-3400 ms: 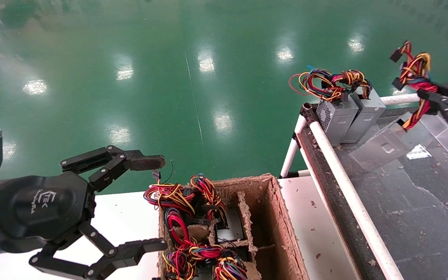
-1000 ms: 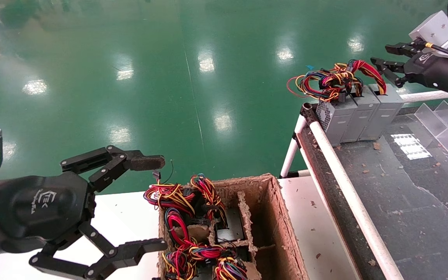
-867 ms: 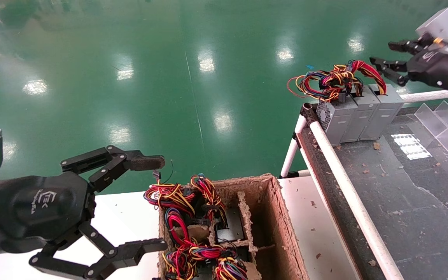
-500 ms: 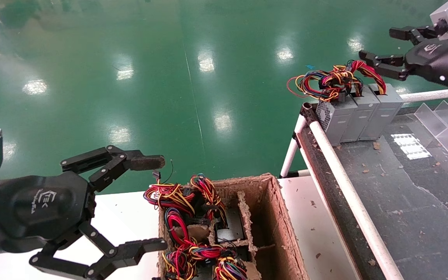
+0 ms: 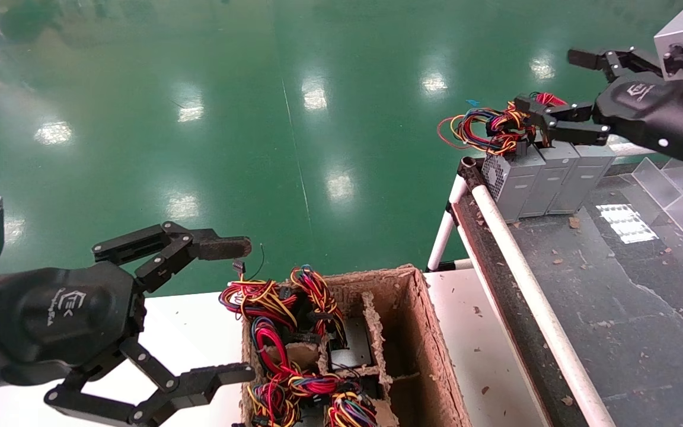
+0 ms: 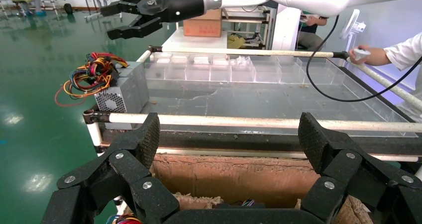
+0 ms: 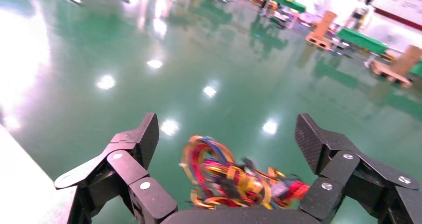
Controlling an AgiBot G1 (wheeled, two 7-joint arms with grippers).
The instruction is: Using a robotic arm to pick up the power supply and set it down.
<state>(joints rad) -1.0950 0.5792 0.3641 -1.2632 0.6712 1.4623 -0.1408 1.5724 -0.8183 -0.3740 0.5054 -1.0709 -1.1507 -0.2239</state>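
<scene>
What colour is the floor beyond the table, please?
Glossy green floor, seen best in the head view.

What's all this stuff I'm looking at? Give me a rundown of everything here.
Power supplies: three, grey boxes, side by side at the bench's far corner.
Wire bundle: red, yellow, orange, blue, piled on top of those boxes.
Bench: one, dark top with white tube rails.
Clear dividers: a row along the bench's far side.
Cardboard box: one, brown, partitioned, on a white table, holding more wired units.
Floor: glossy green.
Left tool: black, open, beside the cardboard box.
Right tool: black, open, above the wire bundle.
</scene>
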